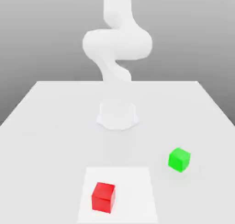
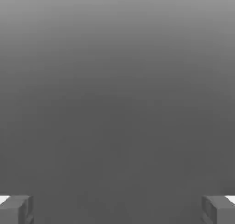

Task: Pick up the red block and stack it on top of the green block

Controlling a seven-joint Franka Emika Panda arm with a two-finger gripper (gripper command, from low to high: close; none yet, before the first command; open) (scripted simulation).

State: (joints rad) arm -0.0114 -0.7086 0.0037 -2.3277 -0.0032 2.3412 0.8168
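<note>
Exterior view: red block near, green block well apart on its right; hand view, gripper spread wide, grasping nothing.

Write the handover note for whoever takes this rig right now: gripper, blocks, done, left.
Gripper: open, nothing between the fingers.
Red block: on the table, on a paler square patch near the front edge of the exterior view.
Green block: on the table, apart from the red one, farther back and toward the exterior view's right.
Done: nothing yet; neither block is touched.
Left: grasp the red block, lift it, set it on the green block.
</note>
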